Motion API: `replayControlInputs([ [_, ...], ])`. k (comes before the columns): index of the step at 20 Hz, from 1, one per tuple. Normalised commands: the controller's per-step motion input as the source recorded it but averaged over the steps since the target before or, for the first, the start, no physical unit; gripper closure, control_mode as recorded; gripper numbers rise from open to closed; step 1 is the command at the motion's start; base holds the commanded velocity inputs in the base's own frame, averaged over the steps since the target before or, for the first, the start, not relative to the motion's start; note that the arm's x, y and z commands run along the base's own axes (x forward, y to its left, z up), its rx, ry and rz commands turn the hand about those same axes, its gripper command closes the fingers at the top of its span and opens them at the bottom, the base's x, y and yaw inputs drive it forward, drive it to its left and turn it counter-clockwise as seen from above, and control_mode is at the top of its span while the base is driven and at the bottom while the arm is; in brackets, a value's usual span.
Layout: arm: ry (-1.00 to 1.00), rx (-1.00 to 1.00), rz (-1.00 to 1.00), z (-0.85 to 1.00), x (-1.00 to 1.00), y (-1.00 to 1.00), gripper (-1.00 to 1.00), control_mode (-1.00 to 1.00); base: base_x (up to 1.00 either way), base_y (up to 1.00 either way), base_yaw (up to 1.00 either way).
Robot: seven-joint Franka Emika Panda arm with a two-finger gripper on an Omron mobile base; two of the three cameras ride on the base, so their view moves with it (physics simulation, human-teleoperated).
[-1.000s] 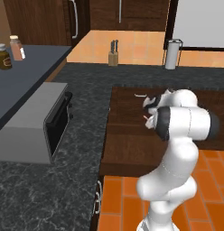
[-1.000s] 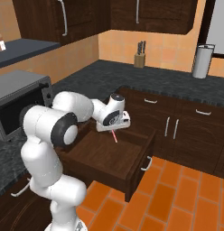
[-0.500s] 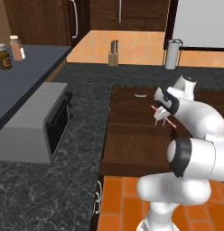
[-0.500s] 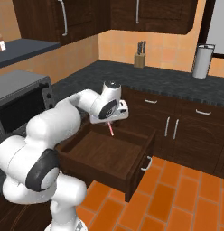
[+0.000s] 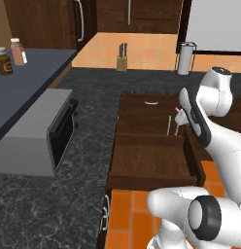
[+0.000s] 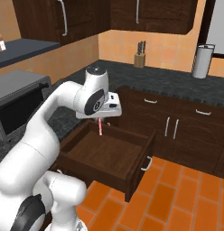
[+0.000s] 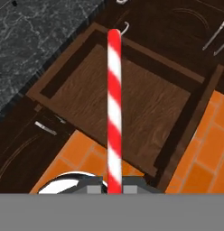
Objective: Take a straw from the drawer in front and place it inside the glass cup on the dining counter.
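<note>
Straw point(image 6: 101, 127) is held in the closed gripper point(image 6: 103, 118), roughly level above the far part of the open drawer point(image 6: 109, 155). In the hand view the straw point(image 7: 114, 108) is seen running lengthwise from the fingertips over the drawer point(image 7: 132, 103), its red and white stripes plain. From the left, the gripper point(image 5: 180, 113) is seen at the drawer's point(image 5: 146, 160) right side, over its far end. Black speckled worktop point(image 5: 93, 146) lies left of the drawer, with a microwave point(image 5: 37, 131) on it.
</note>
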Motion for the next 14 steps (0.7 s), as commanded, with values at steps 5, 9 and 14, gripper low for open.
replayControlInputs([
  [5,0.13,0.00,-0.10,0.38,-0.71,0.10,1.00,-1.00,0.00,0.00,0.00],
  [9,0.13,0.00,-0.06,0.03,-0.43,0.11,1.00,-1.00,0.00,0.00,0.00],
  [14,0.00,0.00,0.00,0.00,0.00,0.00,1.00,1.00,-1.00,-0.06,-0.15],
])
